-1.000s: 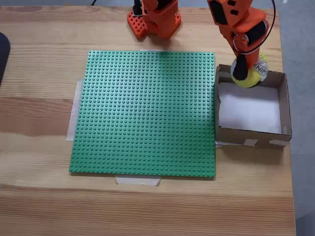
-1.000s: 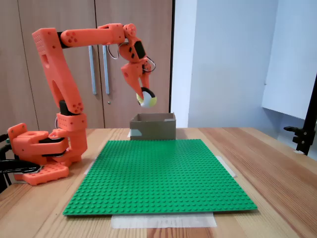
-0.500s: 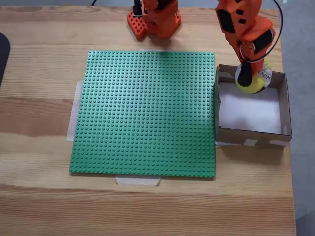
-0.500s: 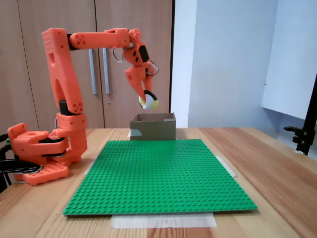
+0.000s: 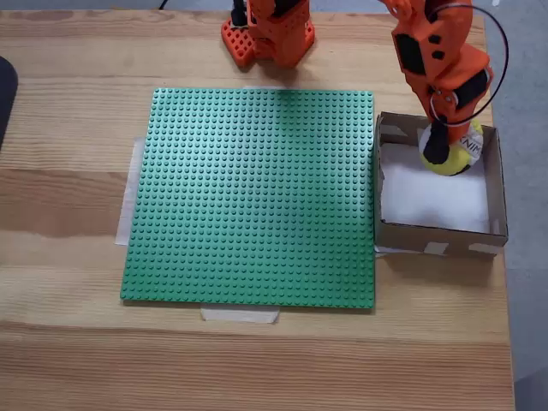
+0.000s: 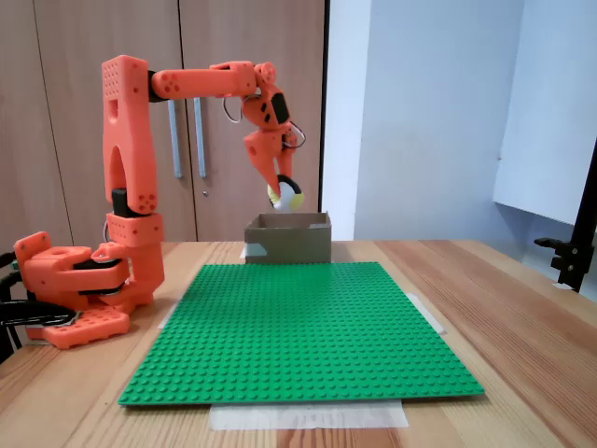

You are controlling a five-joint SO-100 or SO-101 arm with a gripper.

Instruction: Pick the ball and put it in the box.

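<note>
The yellow, white and black ball (image 5: 454, 157) (image 6: 287, 194) is held in my orange gripper (image 5: 443, 150) (image 6: 283, 191), which is shut on it. The ball hangs above the far part of the brown cardboard box (image 5: 491, 184) (image 6: 289, 239), over its white inside bottom. In a fixed view from the side the ball sits a little above the box's top rim, clear of the walls. An orange fingertip covers part of the ball in a fixed view from above.
A large green studded baseplate (image 5: 257, 197) (image 6: 298, 327) is taped to the wooden table, left of the box in a fixed view from above. The arm's orange base (image 5: 267, 30) (image 6: 75, 289) stands beyond the plate. Cupboard doors stand behind the table.
The arm has carried the ball farther out over the box and lower toward its rim. The gripper has stayed shut on the ball throughout.
</note>
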